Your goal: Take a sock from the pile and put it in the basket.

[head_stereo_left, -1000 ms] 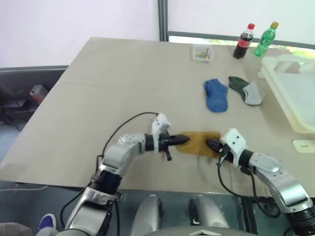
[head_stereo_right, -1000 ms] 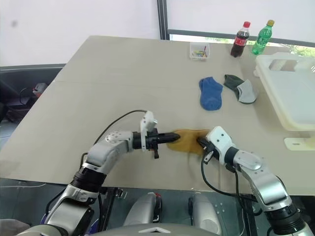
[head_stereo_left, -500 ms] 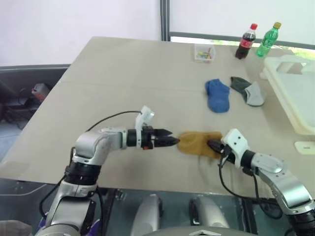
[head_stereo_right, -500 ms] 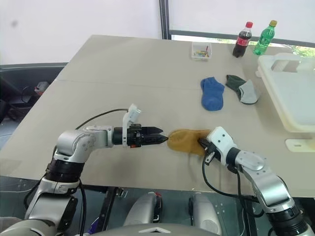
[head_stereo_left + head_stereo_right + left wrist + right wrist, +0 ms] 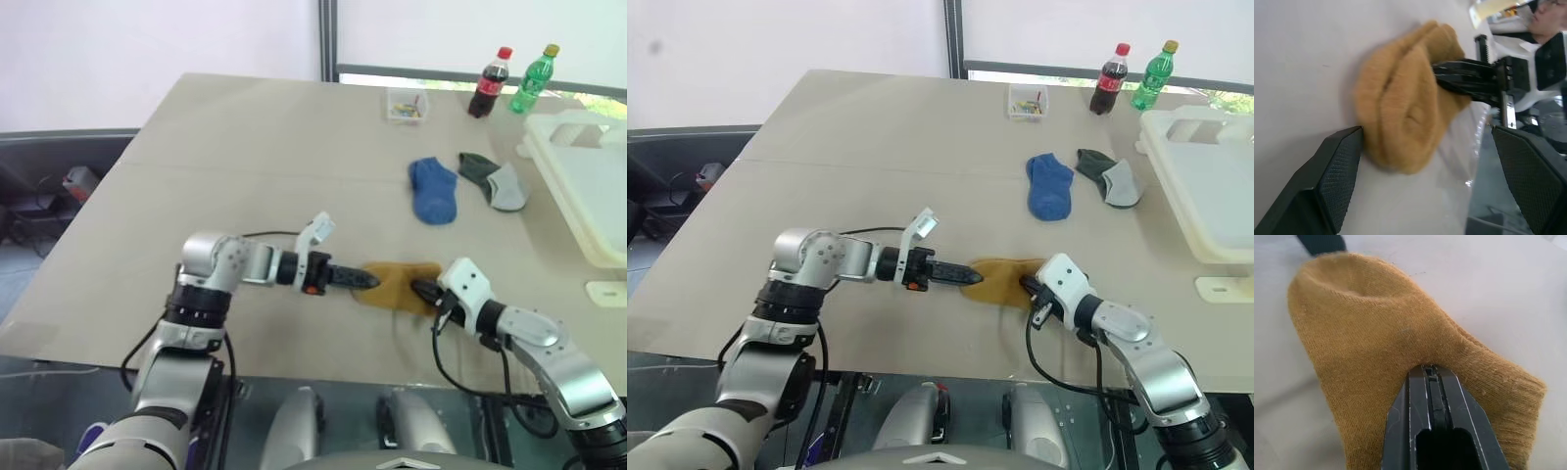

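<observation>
Mustard sock (image 5: 400, 285) pinched by right tool (image 5: 424, 289), left tool (image 5: 364, 281) spread wide

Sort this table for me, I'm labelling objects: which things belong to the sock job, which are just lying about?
Job:
mustard-yellow knitted sock, pinched by the shut right claw
open left claw at its other end
bright blue sock
dark green and grey sock
cream-white slotted plastic basket

Lying about:
cola bottle
green soda bottle
small clear box
</observation>
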`<state>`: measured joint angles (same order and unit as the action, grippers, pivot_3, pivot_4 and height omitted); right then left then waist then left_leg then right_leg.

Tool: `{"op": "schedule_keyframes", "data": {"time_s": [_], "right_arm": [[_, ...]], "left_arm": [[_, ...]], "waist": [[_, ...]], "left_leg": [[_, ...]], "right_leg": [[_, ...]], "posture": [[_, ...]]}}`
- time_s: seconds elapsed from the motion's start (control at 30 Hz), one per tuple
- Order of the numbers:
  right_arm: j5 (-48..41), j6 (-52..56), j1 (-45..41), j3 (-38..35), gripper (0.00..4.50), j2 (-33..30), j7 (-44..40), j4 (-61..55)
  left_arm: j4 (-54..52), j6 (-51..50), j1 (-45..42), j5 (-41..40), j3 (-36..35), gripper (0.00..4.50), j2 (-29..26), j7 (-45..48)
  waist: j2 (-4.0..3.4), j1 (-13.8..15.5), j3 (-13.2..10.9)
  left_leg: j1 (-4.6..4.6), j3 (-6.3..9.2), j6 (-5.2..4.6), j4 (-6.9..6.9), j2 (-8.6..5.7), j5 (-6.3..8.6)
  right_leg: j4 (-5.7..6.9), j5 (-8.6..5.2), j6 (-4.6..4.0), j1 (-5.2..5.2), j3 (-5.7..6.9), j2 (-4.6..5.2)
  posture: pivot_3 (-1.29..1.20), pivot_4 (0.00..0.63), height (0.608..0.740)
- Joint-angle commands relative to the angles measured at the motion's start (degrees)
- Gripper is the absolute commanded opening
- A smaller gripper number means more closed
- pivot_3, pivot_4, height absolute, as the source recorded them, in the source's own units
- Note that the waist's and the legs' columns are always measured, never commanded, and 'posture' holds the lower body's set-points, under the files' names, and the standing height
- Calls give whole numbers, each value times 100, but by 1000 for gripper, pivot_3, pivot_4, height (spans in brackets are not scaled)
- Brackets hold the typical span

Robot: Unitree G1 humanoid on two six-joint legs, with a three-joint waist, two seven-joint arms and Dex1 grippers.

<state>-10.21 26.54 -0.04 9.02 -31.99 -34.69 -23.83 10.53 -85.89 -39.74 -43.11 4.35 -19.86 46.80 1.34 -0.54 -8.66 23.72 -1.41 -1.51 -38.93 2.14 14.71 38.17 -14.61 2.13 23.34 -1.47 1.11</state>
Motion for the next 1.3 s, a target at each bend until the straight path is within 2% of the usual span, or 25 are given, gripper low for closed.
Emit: {"op": "schedule_keyframes", "data": {"time_s": [0.03,0.33,0.7,0.93,1.13,1.23,1.3], "right_arm": [[-11,35,34,27,0,25,-25,-146],[-53,101,70,-128,0,-30,-49,-232],[-77,202,133,-237,0,-63,-33,-362],[-129,555,164,-641,0,-172,146,-850],[-39,909,684,-982,0,-722,49,-1697],[-301,1079,1316,-1576,0,-840,-37,-2223],[-701,1252,1523,-2023,0,-728,-98,-2410]], "left_arm": [[115,-125,-132,-353,-272,4486,217,224],[-410,451,47,-508,-82,4486,236,679],[110,1545,-150,-247,504,4486,625,1496],[1198,1986,-395,97,674,4486,1229,1658],[2435,2453,-635,625,646,4486,1754,1412],[3192,2712,-743,1087,800,4486,1961,1216],[3287,2841,-729,1267,946,4486,1983,1363]], "waist": [[0,-12,-1],[0,-8,-1],[0,12,-1],[-1,18,-1],[-3,33,-2],[-17,111,6],[-19,141,11]], "left_leg": [[0,0,0,0,0,0],[1,-1,1,-2,1,0],[3,-2,1,-4,-2,0],[7,-1,0,-10,-5,0],[9,2,-1,-11,-5,0],[9,9,-2,-15,-10,1],[6,13,-2,-16,-9,1]], "right_leg": [[0,0,0,1,0,0],[4,0,-1,2,-3,1],[4,0,-1,2,-2,1],[4,0,0,2,-2,0],[2,0,0,2,0,-3],[0,-2,2,-3,6,0],[-8,-2,2,-13,12,-2]], "posture": [[0,150,740],[0,150,740],[0,150,740],[0,150,740],[0,150,740],[0,150,740],[0,150,740]]}}
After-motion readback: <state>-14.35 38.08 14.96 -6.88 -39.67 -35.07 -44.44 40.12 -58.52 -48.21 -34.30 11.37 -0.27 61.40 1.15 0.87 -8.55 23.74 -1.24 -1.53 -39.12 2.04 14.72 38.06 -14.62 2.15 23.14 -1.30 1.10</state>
